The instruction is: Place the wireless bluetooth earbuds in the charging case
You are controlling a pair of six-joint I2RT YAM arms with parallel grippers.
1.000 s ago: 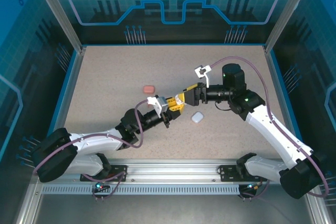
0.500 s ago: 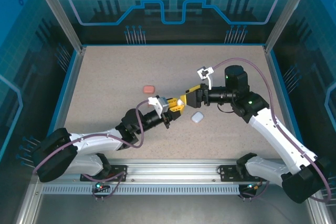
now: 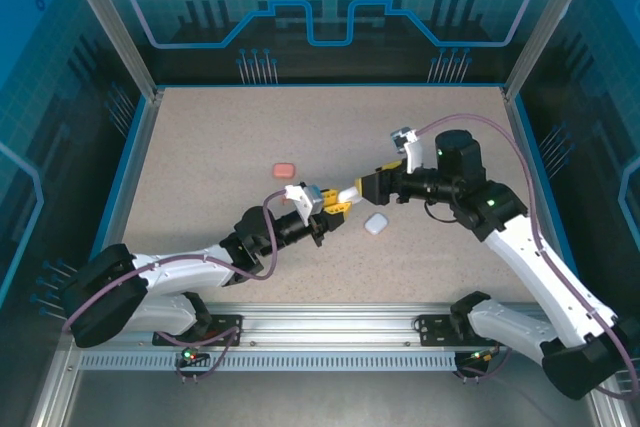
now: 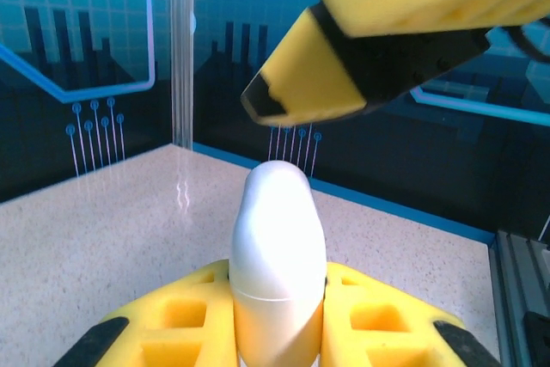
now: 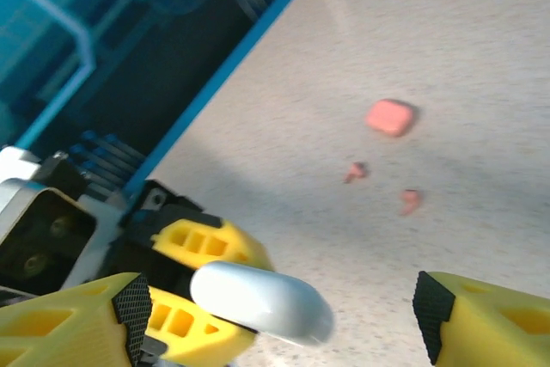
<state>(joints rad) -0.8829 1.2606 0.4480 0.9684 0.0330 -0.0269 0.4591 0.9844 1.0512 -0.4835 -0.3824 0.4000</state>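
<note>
The top camera looks down from the near side. Close wrist cameras face each other, sharing the white case (image 4: 277,247).

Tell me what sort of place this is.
Probably an enclosed robot work cell: left arm and right arm bolted to a slotted rail, aluminium frame posts, blue printed wall panels around a speckled tabletop.

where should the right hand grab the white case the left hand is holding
Probably the case's free rounded end, which sticks out past the left hand. Bring the open right hand in head-on along the case's long axis, one finger on each side. The other end is clamped between the left fingers, so the free end looks like the part with room.
</note>
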